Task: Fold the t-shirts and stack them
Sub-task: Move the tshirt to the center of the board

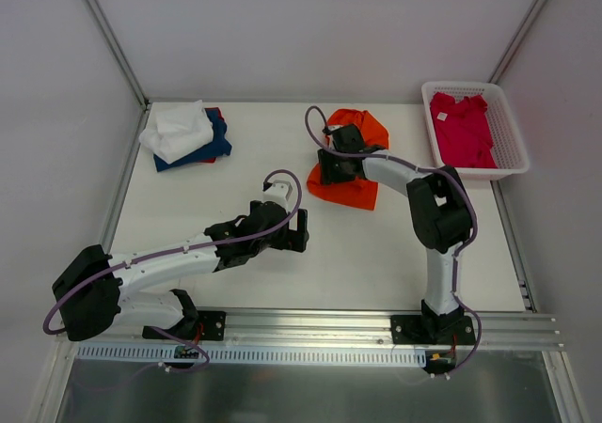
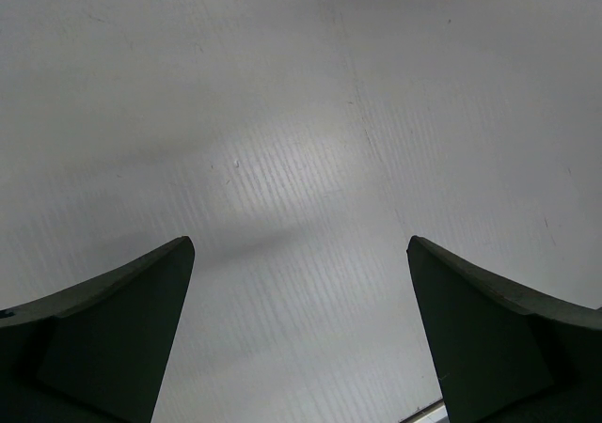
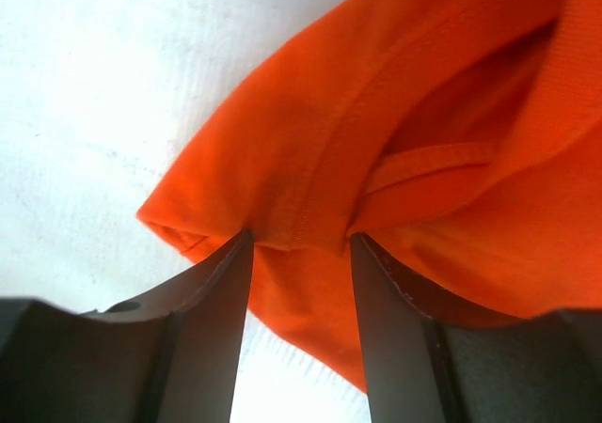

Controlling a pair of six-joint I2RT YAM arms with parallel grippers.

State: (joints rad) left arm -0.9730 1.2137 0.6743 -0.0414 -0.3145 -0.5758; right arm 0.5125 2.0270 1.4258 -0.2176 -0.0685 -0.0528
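One orange t-shirt (image 1: 353, 190), one crimson (image 1: 461, 127), one white (image 1: 179, 130), one navy (image 1: 213, 148); one basket (image 1: 514, 143).

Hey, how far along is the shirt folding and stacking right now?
Done: a white t-shirt lies folded on a navy t-shirt at the far left. In hand: the right claw straddles a fold of the orange t-shirt; the left claw hangs open over bare table. Left: that fold, plus the crimson t-shirt in the basket.
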